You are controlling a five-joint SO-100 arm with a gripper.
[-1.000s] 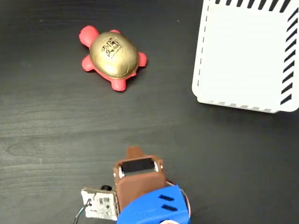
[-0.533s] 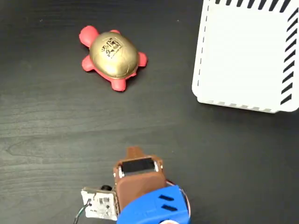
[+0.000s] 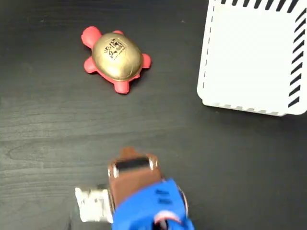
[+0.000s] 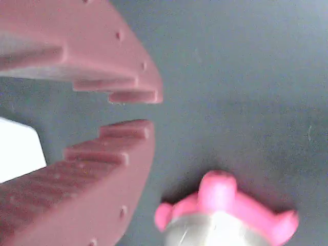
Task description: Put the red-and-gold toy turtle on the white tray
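The red-and-gold toy turtle (image 3: 116, 57) lies on the dark table at upper left in the fixed view, gold shell up, untouched. At upper right sits the white tray (image 3: 249, 52), holding nothing. My gripper (image 3: 127, 153), brown on a blue arm, is low in the middle, well short of the turtle. In the wrist view the two maroon fingers leave only a narrow gap at their tips, and nothing is between them at the gripper (image 4: 151, 110). The turtle (image 4: 225, 215) shows at the bottom right there, and a corner of the tray (image 4: 18, 148) at the left edge.
The table (image 3: 57, 124) is dark wood-grain. A small white circuit board (image 3: 93, 203) rides on the arm's left side. Bare table lies between the gripper, the turtle and the tray.
The arm has shifted a little left and forward in the fixed view and is motion-blurred. The turtle and the tray have not moved.
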